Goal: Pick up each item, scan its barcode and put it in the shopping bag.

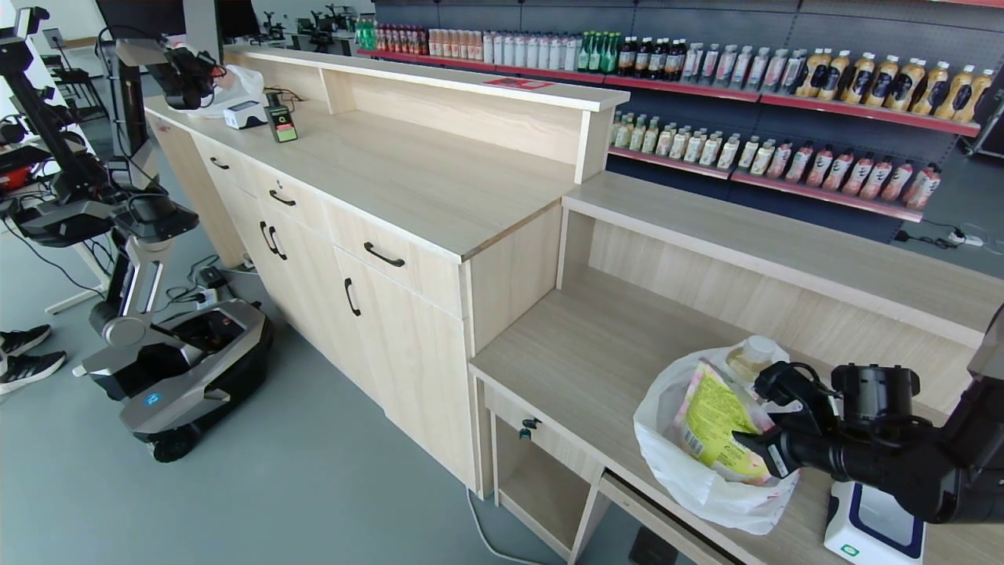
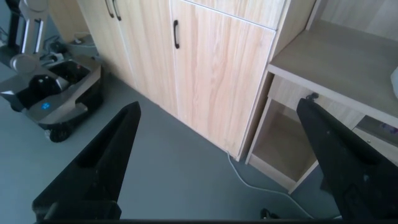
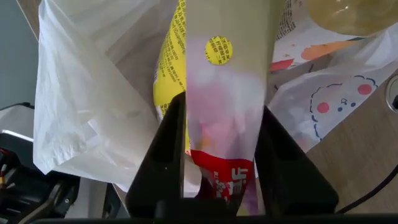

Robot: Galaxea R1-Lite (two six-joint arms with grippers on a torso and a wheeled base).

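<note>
Snack packet (image 3: 224,62) pinched in the right gripper (image 3: 221,106) at the shopping bag (image 1: 706,502).
The packet is clamped between the right gripper's fingers, its far end set into the open bag just ahead; a bottle (image 1: 749,357) lies beyond. The left gripper (image 2: 217,107) is held spread above the floor (image 2: 180,168).

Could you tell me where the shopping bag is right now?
In the head view the shopping bag sits lower right on the low counter, beside the white scanner; the right gripper holds a snack packet at its opening.
</note>
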